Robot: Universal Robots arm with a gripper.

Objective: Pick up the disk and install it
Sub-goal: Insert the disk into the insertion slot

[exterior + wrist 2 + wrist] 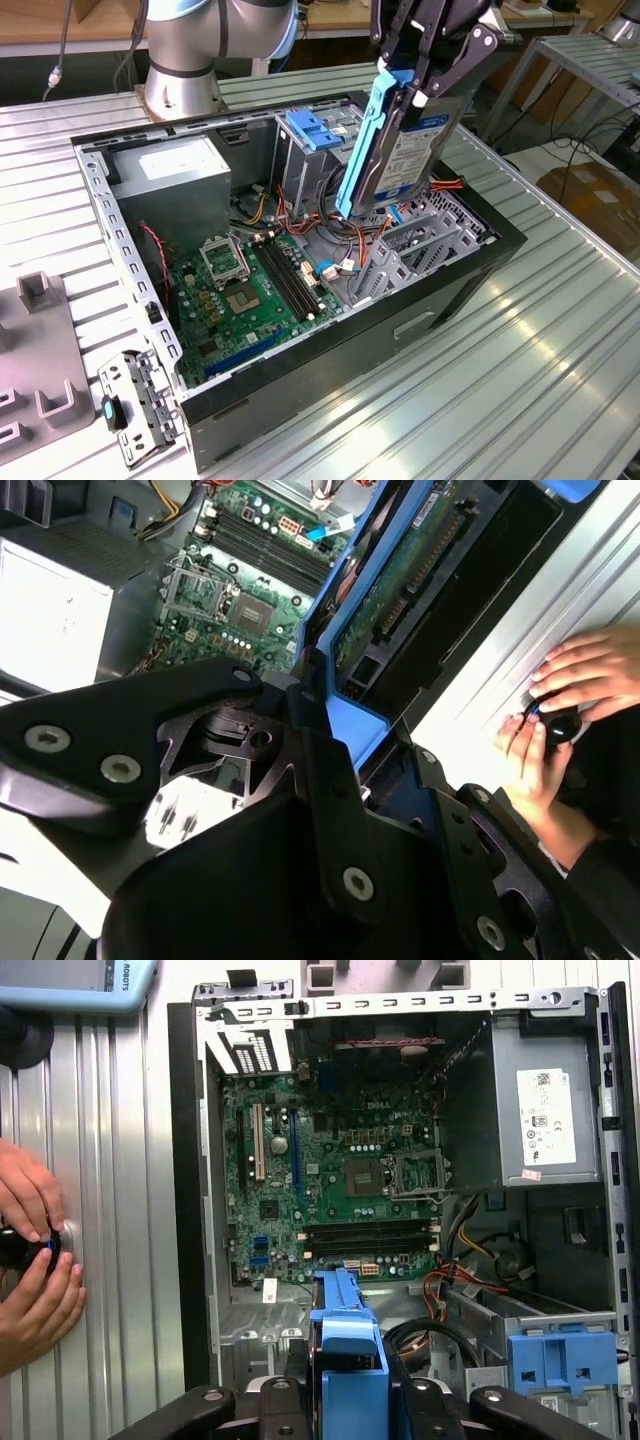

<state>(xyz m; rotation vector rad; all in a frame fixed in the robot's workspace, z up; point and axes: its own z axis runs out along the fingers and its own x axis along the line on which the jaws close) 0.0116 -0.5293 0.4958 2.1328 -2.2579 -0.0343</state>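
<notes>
Blue-railed flat metal disk [405, 165] clamped in black end effector [432, 62].

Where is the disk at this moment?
In the exterior view the disk hangs tilted in the gripper, over the open computer case toward the exterior view's right, just right of the blue slotted bracket.

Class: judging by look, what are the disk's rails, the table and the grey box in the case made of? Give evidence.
The rails on the disk: seemingly moulded plastic, uniform bright blue, matt. The table: probably aluminium, pale silvery ribbed profiles with soft sheen. The grey box: likely sheet metal, dull grey flat panels, folded edges.
</notes>
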